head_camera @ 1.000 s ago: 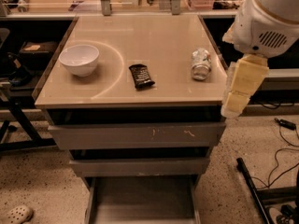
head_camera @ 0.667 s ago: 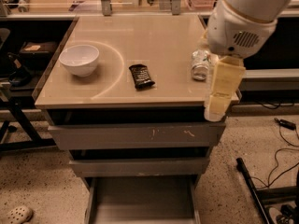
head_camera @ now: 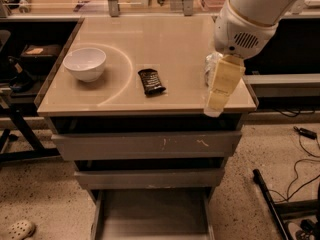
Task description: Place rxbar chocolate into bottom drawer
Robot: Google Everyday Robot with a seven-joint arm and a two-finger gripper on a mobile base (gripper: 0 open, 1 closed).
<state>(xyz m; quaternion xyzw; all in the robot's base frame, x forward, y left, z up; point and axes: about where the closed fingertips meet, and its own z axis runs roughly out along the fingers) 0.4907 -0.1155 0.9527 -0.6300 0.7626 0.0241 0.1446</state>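
We see the rxbar chocolate [head_camera: 151, 81], a small flat bar in a dark, glossy wrapper with faint pale print, lying flat and slightly angled near the middle of the frame, close to the front edge of a smooth beige cabinet top [head_camera: 165, 34]. Nothing touches it, so we judge the pick-up has not begun. To its right, over the front right corner of the top, hangs the gripper [head_camera: 218, 96], a cream, blocky piece pointing down and to the left beneath a bulky white arm housing [head_camera: 242, 29]. It holds nothing that we can see, and we cannot tell whether it is released or clenched. It partly hides a crushed silver can [head_camera: 210, 66] behind it. At the left of the top sits a round white bowl [head_camera: 85, 63], well apart from the bar. Below the top, two wide grey drawer fronts [head_camera: 147, 145] are shut, their paint scuffed. At the bottom centre of the frame the bottom drawer [head_camera: 150, 214], a shallow grey tray with thin side walls, is pulled out, presumably ready to receive the bar. Speckled floor surrounds the cabinet.
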